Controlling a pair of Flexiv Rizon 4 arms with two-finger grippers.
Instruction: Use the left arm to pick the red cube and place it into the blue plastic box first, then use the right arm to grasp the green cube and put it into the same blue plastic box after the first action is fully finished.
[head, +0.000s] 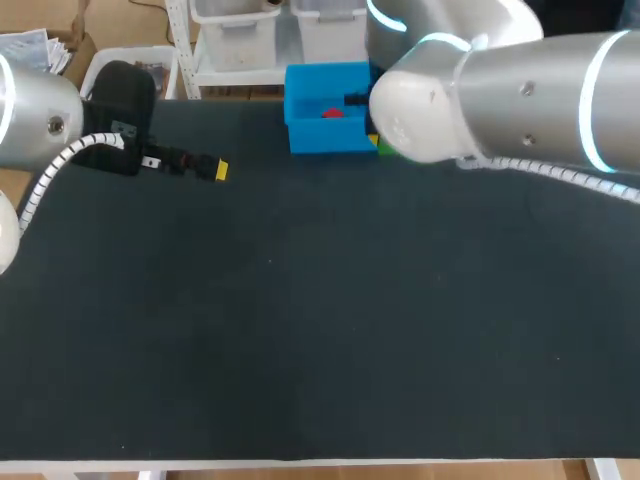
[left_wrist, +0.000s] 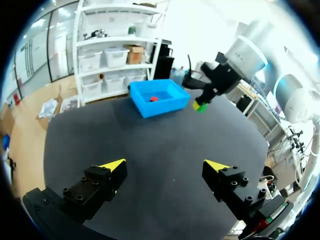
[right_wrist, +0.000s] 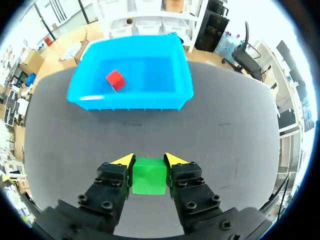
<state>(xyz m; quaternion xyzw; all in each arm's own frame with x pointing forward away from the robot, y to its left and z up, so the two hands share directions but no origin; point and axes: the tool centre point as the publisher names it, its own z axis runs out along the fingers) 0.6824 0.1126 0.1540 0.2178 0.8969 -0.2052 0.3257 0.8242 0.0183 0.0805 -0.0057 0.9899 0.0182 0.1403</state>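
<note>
The red cube lies inside the blue plastic box, which stands at the table's far edge. My right gripper is shut on the green cube, both yellow-tipped fingers pressing its sides, just short of the box. In the head view the right arm covers most of this; only a bit of the green cube peeks out beside the box. In the left wrist view the green cube hangs in the right gripper next to the blue box. My left gripper stands open and empty over the table's left side.
The dark table mat stretches out in front of the box. My right arm's large white elbow hangs over the table's far right, beside the box.
</note>
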